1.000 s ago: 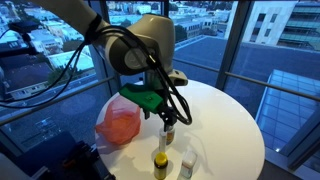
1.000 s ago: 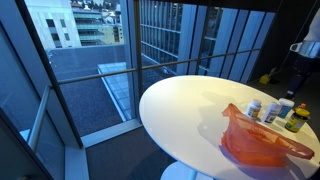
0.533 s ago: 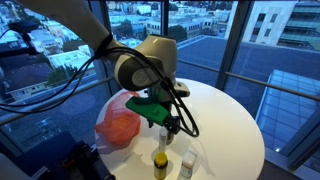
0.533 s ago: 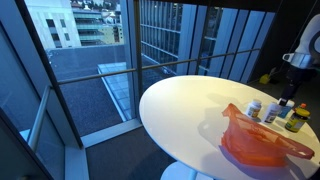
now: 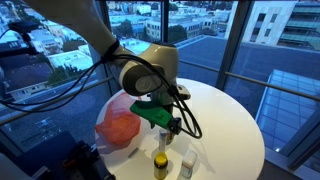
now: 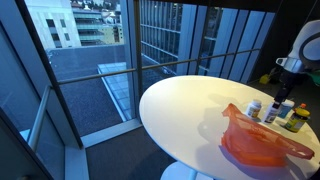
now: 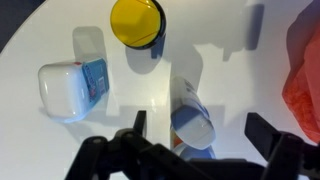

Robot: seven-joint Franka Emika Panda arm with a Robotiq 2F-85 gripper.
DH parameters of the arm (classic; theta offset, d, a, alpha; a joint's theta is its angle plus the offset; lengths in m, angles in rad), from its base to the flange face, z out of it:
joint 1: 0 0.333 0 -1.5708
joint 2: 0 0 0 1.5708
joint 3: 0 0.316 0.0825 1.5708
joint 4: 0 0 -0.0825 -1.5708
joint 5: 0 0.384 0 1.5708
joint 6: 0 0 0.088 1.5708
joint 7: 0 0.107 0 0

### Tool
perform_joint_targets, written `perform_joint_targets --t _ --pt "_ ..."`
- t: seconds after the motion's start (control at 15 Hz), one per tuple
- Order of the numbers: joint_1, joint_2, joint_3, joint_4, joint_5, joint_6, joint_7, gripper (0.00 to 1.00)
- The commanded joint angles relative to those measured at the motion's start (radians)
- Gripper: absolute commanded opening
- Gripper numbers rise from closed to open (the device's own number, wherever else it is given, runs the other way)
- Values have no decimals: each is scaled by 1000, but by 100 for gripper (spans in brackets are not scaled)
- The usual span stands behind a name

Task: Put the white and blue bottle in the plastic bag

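Open hand [image 7: 198, 128], fingers spread and holding nothing, poised above the upright white and blue plastic bottle [image 7: 190, 112] on the round white tabletop [image 5: 228, 108], right of the crumpled red plastic bag [image 5: 118, 126]. Best practice: descend centred, clear of the neighbouring yellow-capped bottle [image 7: 136, 22]. The hand now sits lower than in the earlier frame.

Daylight through windows, soft shadows, blurry wrist view

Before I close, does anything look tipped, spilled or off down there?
Nothing stands out. The bottles look upright on the table, no spill shows, and the bag lies beside them. The open gripper hangs over the white and blue bottle.
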Motion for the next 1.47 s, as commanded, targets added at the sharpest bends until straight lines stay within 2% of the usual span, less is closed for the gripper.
perform_joint_targets --t 0.0,0.07,0.33,0.4,0.6,0.73,0.8,1.13,1.4 --pt "-21 35 28 34 28 11 -46 81" --pt "-22 39 32 37 24 12 -45 78" --pt "-26 47 38 51 13 9 -43 50" --pt "-27 44 37 52 9 9 -42 47" --pt "-26 31 33 53 -3 5 -35 22" --pt "-26 23 32 52 -9 1 -30 9" --pt "-26 21 32 52 -10 -1 -27 12" --pt "-16 -9 39 51 -11 -32 -18 12" --pt "5 -51 60 65 -15 -104 -2 11"
